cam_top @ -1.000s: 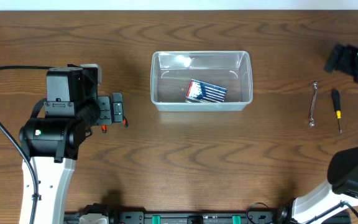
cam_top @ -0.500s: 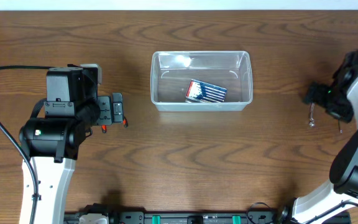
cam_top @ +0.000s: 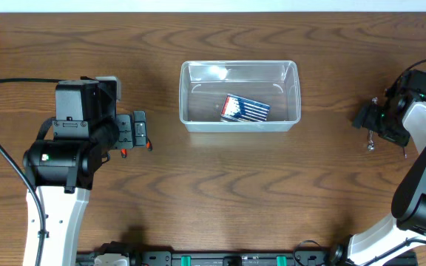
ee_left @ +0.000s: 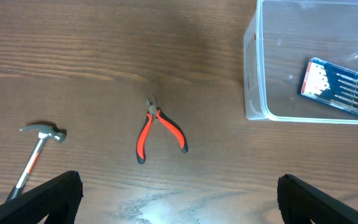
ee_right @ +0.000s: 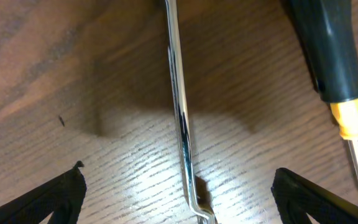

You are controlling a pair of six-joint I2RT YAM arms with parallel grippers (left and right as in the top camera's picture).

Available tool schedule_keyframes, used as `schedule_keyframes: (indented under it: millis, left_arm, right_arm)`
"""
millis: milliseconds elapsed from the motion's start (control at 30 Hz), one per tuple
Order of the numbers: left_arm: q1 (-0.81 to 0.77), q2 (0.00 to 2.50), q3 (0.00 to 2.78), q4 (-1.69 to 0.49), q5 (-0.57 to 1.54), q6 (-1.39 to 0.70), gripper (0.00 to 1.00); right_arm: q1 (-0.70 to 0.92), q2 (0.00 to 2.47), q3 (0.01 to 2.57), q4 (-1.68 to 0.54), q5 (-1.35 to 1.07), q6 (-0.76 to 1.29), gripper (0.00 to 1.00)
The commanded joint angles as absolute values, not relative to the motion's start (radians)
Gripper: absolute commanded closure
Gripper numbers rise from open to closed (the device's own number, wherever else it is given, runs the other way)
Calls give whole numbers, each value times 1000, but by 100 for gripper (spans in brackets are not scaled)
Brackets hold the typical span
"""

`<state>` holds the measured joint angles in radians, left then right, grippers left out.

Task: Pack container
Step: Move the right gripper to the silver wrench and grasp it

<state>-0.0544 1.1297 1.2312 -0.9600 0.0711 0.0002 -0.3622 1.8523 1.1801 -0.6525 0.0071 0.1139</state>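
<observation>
The clear plastic container [cam_top: 240,68] sits at the table's middle and holds a blue box of small screwdrivers [cam_top: 245,109]; both also show in the left wrist view, container [ee_left: 257,74], box [ee_left: 340,87]. My left gripper [ee_left: 179,199] is open and empty, above bare table left of the container. Red-handled pliers [ee_left: 160,129] and a small hammer [ee_left: 37,149] lie ahead of it. My right gripper [ee_right: 179,199] is open, low over a chrome wrench [ee_right: 180,112] that lies between its fingers. A black-and-yellow screwdriver [ee_right: 334,68] lies beside the wrench.
The wrench's lower end [cam_top: 370,145] shows below the right arm [cam_top: 413,118] at the table's right side; the screwdriver is mostly hidden under the arm there. The left arm [cam_top: 80,140] covers the pliers and hammer in the overhead view.
My right arm has swung from the far right corner down and left, and now sits over the wrench. The left arm has not moved.
</observation>
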Motion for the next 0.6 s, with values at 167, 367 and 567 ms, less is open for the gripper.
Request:
schedule_keyframes:
  millis: [167, 367, 567]
  left_arm:
    - [-57, 1132, 1250, -961, 60, 7, 2]
    - [-57, 1132, 1250, -961, 60, 7, 2]
    - [-57, 1132, 1250, -961, 60, 7, 2]
  right_arm:
    - [-355, 1897, 1176, -629, -5, 94, 1]
    - [-356, 1948, 1176, -616, -9, 88, 1]
    - [-356, 1980, 1177, -601, -12, 88, 1]
